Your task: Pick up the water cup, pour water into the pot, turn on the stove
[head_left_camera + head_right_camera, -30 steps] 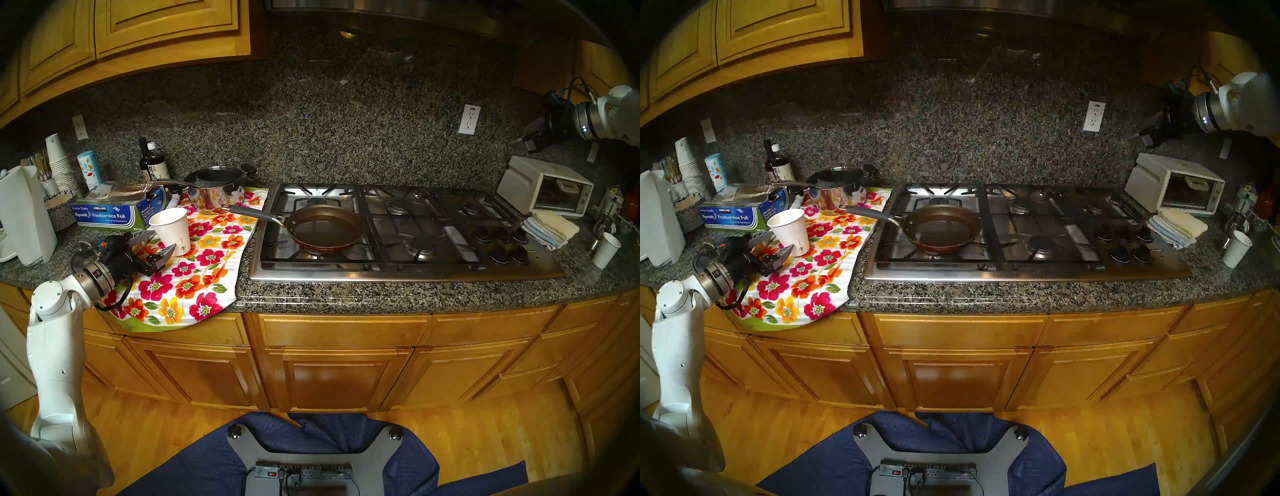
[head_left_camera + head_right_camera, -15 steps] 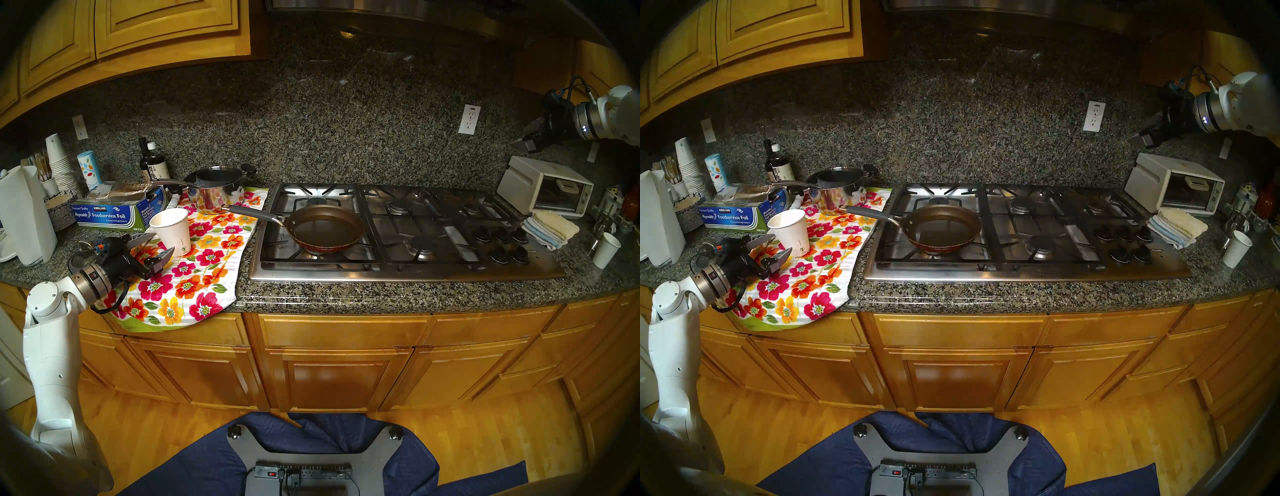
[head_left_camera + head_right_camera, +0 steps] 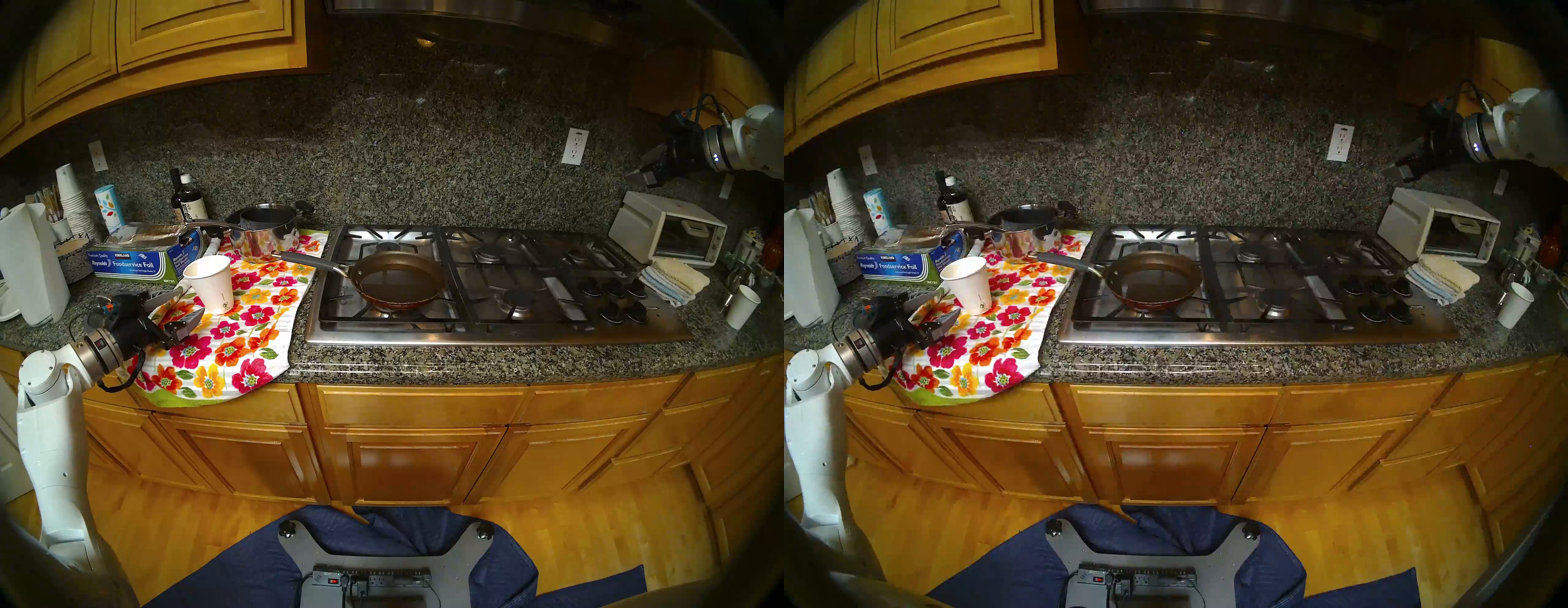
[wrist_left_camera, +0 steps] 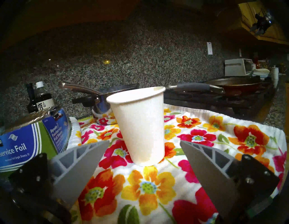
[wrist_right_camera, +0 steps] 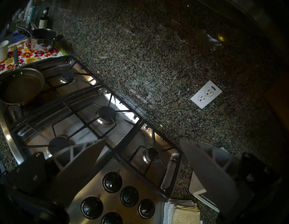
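Observation:
The water cup (image 3: 211,282) (image 3: 967,284) (image 4: 139,125), white paper with a small green logo, stands upright on a floral towel (image 3: 237,339). My left gripper (image 3: 196,299) (image 3: 953,300) (image 4: 144,141) is open just left of the cup, low over the towel, its fingertips short of the cup and not touching it. The pot (image 3: 399,278) (image 3: 1153,278) (image 5: 20,84), a bronze-brown frying pan, sits on the stove's (image 3: 488,335) front-left burner, grey handle pointing at the cup. My right gripper (image 3: 640,166) (image 5: 143,139) hangs open and empty, high above the stove's right end; the black knobs (image 5: 111,182) lie below it.
A steel saucepan (image 3: 267,229) and a foil box (image 3: 140,259) stand behind the cup. Left of them are a paper-towel roll (image 3: 29,263) and stacked cups (image 3: 72,204). On the right sit a toaster oven (image 3: 670,229), folded cloths (image 3: 674,280) and a plain cup (image 3: 742,305).
My left gripper has drawn back to the left; its fingers, which flanked the cup's base, now stand clear of it. The cup has stayed put. The right arm has not moved.

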Available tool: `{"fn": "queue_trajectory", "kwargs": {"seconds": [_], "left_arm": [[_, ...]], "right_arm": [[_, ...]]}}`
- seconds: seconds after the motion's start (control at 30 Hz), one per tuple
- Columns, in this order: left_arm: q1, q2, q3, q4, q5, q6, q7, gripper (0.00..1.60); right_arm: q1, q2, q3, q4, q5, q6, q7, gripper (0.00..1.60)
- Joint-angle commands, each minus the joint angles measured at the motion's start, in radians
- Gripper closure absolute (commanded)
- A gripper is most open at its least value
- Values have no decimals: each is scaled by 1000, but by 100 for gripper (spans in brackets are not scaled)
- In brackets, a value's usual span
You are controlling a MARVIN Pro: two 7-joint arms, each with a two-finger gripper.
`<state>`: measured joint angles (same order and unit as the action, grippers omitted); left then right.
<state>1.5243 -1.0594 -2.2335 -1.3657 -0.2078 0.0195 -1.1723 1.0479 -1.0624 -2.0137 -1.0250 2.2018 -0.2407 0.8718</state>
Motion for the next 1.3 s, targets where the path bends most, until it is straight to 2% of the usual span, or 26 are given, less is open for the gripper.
{"fn": "queue_trajectory", "kwargs": {"seconds": [0.0, 0.27, 0.83, 0.93, 1.0, 1.13, 1.17, 1.27], "left_arm": [[1, 3, -39, -52, -28, 4, -7, 0], [3, 3, -52, -60, -34, 38, -26, 0], [-3, -6, -61, -65, -24, 52, -36, 0], [-3, -6, -62, -64, -22, 52, -37, 0], [-3, -5, -61, -62, -21, 52, -38, 0], [-3, -4, -60, -60, -19, 51, -39, 0], [-3, -4, -60, -60, -19, 50, -39, 0], [-3, -4, -60, -60, -19, 50, -39, 0]], "right_arm": [[32, -7, 0, 27, 5, -1, -2, 0], [32, -7, 0, 27, 5, -1, -2, 0], [32, -7, 0, 27, 5, -1, -2, 0], [5, -48, 33, 21, 45, 38, -87, 0], [-11, -77, 71, 26, 76, 69, -115, 0], [-41, -133, 111, 40, 92, 108, -169, 0], [-47, -122, 138, 49, 89, 118, -177, 0], [-70, -168, 145, 68, 113, 161, -231, 0]]}}
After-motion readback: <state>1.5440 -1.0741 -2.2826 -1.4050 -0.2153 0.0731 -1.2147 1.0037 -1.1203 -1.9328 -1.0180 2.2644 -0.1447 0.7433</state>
